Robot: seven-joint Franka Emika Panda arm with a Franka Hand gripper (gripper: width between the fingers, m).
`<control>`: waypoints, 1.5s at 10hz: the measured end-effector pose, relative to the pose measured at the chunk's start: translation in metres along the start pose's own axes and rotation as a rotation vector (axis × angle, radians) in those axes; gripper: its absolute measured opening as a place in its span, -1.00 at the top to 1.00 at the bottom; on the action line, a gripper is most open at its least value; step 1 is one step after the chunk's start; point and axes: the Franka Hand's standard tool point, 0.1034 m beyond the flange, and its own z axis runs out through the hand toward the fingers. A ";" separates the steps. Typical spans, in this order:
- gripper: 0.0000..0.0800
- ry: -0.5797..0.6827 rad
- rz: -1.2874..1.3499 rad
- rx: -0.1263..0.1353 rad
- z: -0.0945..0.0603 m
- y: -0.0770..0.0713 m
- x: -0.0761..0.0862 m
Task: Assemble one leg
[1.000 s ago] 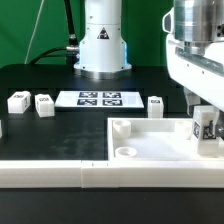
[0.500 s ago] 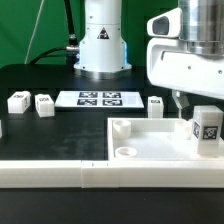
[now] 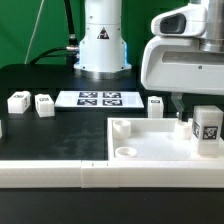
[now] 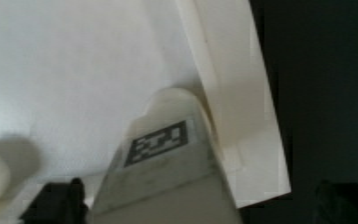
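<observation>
A leg [image 3: 207,125] stands upright in the corner of the large white panel [image 3: 150,143] at the exterior view's right, its marker facing the camera. My gripper [image 3: 199,103] hangs just above it, open and empty, one dark finger [image 3: 177,101] showing beside the leg's top. In the wrist view the leg [image 4: 158,150] rises between my gripper's [image 4: 202,205] two dark fingertips [image 4: 60,200], which stand apart from it on either side. Four more legs are on the black table: three at the left [image 3: 18,101] [image 3: 44,104] and one behind the panel [image 3: 155,104].
The marker board [image 3: 98,98] lies flat in front of the robot base [image 3: 102,45]. A white rail [image 3: 50,173] runs along the table's front edge. The panel has a round socket [image 3: 126,152] at its near corner.
My gripper has let go of the leg. The leg stays standing in the panel's corner.
</observation>
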 end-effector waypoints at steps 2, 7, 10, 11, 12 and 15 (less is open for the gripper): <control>-0.62 0.003 -0.200 -0.012 0.000 0.002 0.001; 0.04 0.004 -0.338 -0.017 0.000 0.009 0.004; 0.27 0.005 -0.309 -0.016 0.000 0.009 0.004; 0.27 0.005 -0.195 -0.004 0.001 0.009 0.004; 0.27 0.010 -0.053 0.008 0.002 0.010 0.005; 0.27 0.007 0.345 0.020 0.002 0.012 0.005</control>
